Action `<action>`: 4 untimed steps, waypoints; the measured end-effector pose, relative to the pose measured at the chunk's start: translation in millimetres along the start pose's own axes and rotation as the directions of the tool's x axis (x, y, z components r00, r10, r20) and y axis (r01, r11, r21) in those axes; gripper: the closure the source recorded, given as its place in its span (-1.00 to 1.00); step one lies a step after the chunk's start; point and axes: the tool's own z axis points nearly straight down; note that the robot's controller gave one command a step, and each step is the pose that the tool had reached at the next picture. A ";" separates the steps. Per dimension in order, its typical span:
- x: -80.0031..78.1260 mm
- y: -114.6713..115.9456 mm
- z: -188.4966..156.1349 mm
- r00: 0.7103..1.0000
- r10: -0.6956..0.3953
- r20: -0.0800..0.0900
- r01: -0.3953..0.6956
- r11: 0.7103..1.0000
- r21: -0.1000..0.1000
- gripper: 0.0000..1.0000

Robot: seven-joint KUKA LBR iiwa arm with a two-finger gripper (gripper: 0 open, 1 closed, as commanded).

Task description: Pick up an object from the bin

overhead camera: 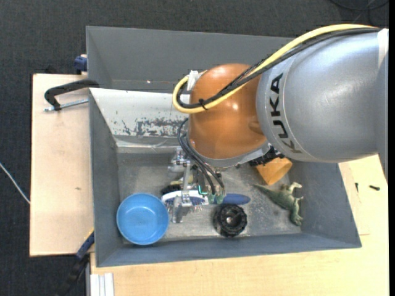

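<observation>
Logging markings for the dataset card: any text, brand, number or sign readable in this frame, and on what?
"KUKA": black letters running down the silver arm link.
Nothing else is readable. The blue bowl, black round part and green toy dinosaur show no markings. The dark specks on the bin's back wall look like scuffs, not letters.
</observation>
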 end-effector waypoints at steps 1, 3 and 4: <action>-16.2 49.8 -15.9 0.974 -0.227 0.015 0.228 0.974 -0.001 -1.00; -16.1 32.8 112.0 0.968 -0.247 0.049 0.247 0.969 -0.002 1.00; -24.1 30.1 -18.2 0.968 -0.251 0.022 0.251 0.968 0.000 1.00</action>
